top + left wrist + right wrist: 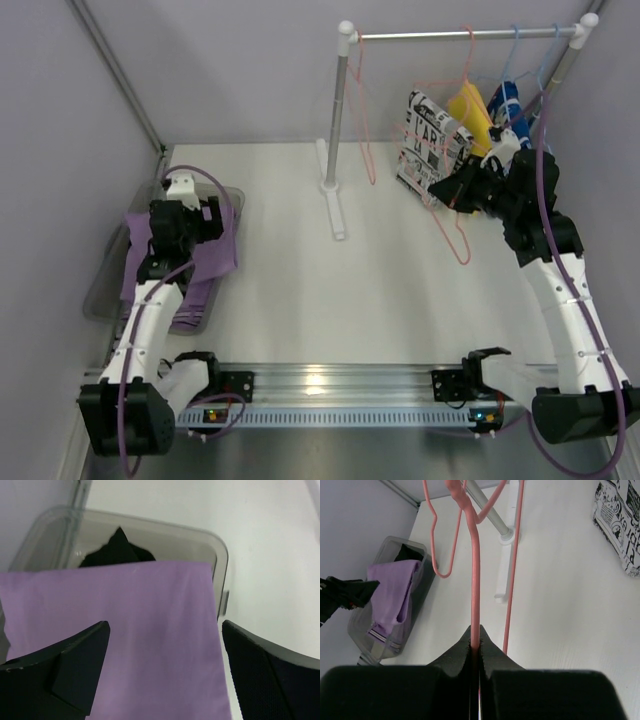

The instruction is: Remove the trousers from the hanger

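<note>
At nine o'clock: lilac trousers (150,610) draped over bin (220,555), black trousers (117,550) inside; left gripper (162,630) fingers spread above. At two o'clock: right gripper (475,640) clamped on pink hanger (475,580); printed garment (432,140), lettering "AR" partly legible.

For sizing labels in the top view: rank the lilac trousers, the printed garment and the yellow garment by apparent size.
1. lilac trousers, though the left arm covers part.
2. printed garment.
3. yellow garment, partly hidden by the printed one.
</note>
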`<control>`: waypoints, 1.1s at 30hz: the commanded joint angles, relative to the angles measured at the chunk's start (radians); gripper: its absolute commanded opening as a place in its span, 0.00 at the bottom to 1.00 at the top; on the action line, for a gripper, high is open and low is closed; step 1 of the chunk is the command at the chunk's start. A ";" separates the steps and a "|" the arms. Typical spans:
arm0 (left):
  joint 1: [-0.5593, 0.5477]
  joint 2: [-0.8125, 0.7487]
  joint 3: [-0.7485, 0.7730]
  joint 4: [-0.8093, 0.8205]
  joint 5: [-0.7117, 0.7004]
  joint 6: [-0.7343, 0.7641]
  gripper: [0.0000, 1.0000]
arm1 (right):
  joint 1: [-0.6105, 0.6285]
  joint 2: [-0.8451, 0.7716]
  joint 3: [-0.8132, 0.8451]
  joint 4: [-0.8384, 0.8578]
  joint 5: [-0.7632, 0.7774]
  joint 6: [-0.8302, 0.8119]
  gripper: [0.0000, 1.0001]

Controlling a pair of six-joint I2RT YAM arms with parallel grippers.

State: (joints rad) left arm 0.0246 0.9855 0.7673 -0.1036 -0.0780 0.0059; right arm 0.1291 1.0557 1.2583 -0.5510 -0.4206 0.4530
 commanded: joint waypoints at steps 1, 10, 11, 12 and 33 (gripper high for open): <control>-0.002 0.007 0.001 -0.146 0.050 -0.018 0.99 | 0.014 -0.016 0.046 0.013 -0.010 -0.027 0.00; -0.002 -0.053 0.329 -0.451 0.312 -0.028 0.99 | 0.014 -0.016 0.093 -0.075 -0.004 -0.096 0.00; -0.002 -0.077 0.345 -0.481 0.346 -0.024 0.99 | 0.014 -0.017 0.095 -0.079 -0.010 -0.102 0.00; -0.002 -0.093 0.362 -0.492 0.384 -0.020 0.99 | 0.014 -0.019 0.095 -0.090 -0.014 -0.105 0.00; -0.002 -0.127 0.464 -0.565 0.406 -0.073 0.99 | 0.078 0.424 0.659 -0.129 0.144 -0.192 0.00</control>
State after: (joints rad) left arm 0.0242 0.8520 1.1816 -0.6762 0.3496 -0.0368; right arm 0.1726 1.4258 1.8145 -0.7116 -0.3359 0.3119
